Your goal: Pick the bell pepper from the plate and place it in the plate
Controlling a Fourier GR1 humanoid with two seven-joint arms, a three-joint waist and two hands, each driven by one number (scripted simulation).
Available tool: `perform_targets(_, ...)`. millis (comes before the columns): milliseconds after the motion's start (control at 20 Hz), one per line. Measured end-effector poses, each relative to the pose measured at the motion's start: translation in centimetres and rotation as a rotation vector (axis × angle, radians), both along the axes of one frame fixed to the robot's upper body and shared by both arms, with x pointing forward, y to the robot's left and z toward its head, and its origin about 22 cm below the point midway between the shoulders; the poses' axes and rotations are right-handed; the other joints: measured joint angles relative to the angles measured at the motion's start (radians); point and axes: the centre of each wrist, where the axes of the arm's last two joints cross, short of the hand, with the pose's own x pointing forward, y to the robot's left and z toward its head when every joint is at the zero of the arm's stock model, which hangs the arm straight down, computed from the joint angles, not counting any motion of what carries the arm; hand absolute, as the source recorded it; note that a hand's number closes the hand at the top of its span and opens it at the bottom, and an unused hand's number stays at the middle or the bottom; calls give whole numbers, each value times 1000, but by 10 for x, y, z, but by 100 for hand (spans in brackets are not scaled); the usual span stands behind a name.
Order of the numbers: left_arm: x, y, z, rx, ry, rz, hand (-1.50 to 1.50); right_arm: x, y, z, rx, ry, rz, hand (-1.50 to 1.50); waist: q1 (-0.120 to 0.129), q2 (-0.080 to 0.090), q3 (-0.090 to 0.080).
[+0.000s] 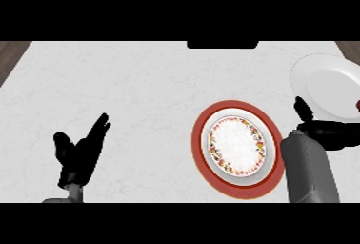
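White marble-looking counter (141, 86) fills most of what we see, with a strip of brown wood showing at the far left and far right corners. Going from the left, the first thing we hit is the left hand (79, 155), low near the bottom edge, fingers straight and spread, pointing up and a bit to the right, thumb sticking out on the left side. It's touching nothing, just resting there over bare counter, well apart from everything else.

Moving toward the middle, there's a dark rectangular shape (222, 45) at the counter's far edge, and we can't tell what it is.

Right of centre sits the red-rimmed plate (204, 123), with a white middle and a ring of small orange-red flowery pattern inside. We see nothing lying on it.

Next over is the grey right forearm, coming up from the bottom edge just beside that plate. The right hand (330, 133) sits at its top, fingers stretched out to the right, one finger poking up. It overlaps the lower edge of the plain white plate (330, 78) at the far right.

As for the bell pepper (358, 106), we only catch a tiny reddish sliver at the right edge, by the white plate. We honestly can't tell if the hand is pinching it.
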Motion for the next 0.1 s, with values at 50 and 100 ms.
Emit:
perform_targets(50,-1,-1,-1,1,-2,1,0,2,2,2,4,-3,4,-150,1,-1,0)
perform_targets(100,-2,-1,0,8,-4,5,0,2,3,2,5,0,6,-150,1,-1,0)
